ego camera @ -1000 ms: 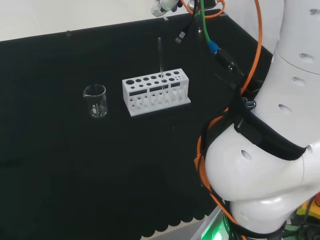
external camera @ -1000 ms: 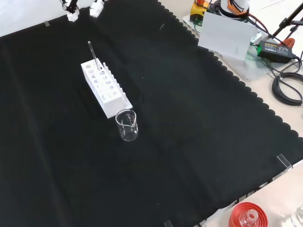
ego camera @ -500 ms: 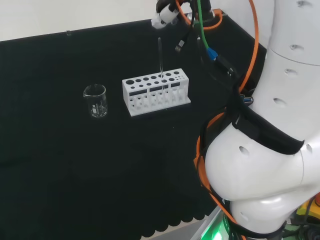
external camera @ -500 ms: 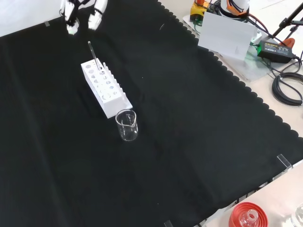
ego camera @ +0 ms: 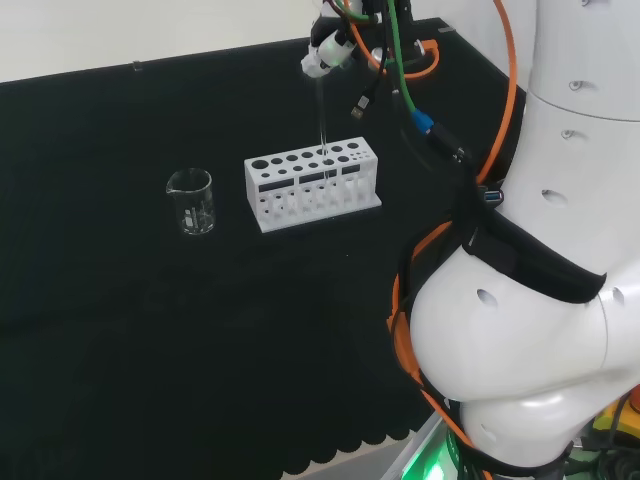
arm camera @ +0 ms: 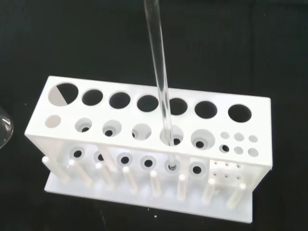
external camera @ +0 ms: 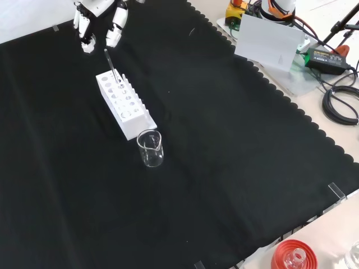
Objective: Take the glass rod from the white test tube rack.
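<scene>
A clear glass rod (ego camera: 321, 110) stands upright in a hole toward the right end of the white test tube rack (ego camera: 312, 184) in the head view. The hand (ego camera: 324, 54) hangs just above the rod's top, open, with nothing held. In the front view the hand (external camera: 115, 27) comes in from the top, its straight fingers (external camera: 86, 39) pointing down on either side of the rod's (external camera: 110, 64) upper end, apart from it. The rack (external camera: 125, 105) lies below. The wrist view looks down along the rod (arm camera: 159, 77) into the rack (arm camera: 144, 144).
An empty glass beaker (ego camera: 191, 202) stands left of the rack in the head view, and in front of the rack (external camera: 150, 148) in the front view. The arm's white links (ego camera: 540, 300) and orange cables are at the head view's right. A red ribbed stand (external camera: 290, 256) sits off the cloth.
The hand has come down from the top edge toward the rod's upper end, its fingers now beside the rod. Rod, rack and beaker have not moved.
</scene>
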You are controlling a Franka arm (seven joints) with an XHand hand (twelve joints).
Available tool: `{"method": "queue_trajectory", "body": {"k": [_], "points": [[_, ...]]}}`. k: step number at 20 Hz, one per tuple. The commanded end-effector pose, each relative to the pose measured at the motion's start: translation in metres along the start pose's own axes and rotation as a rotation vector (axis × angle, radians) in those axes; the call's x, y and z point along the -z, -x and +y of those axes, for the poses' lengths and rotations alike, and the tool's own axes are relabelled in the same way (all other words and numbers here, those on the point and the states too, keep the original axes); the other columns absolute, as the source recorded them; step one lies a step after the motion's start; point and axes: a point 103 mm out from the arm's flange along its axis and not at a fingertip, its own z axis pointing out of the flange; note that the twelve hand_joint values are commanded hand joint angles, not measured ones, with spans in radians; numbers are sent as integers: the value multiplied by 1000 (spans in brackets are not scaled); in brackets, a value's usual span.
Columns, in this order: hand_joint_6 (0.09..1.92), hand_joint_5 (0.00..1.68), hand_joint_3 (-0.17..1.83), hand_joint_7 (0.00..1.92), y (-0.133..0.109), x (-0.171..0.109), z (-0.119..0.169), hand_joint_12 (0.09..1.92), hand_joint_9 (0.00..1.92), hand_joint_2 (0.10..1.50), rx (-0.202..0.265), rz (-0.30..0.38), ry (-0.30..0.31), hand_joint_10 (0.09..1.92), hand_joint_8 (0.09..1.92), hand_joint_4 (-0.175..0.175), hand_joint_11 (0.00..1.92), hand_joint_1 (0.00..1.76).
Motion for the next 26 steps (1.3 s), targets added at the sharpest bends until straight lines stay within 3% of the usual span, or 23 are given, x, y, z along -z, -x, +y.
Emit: {"method": "queue_trajectory", "body": {"k": [1, 10, 19, 26], "points": [[759, 493, -175, 688, -3, -9, -4, 1299, 832, 1187, 6, -18, -13, 768, 821, -106, 656, 573], [790, 513, -175, 688, -5, -22, 1, 1305, 861, 1183, 21, -47, -58, 773, 815, -100, 678, 602], [843, 623, -175, 699, -9, -24, 6, 1254, 972, 1157, 22, -66, -62, 731, 800, -86, 827, 803], [845, 647, -175, 710, -9, -26, 10, 1228, 1012, 1158, 24, -59, -70, 703, 786, -83, 900, 842]]}}
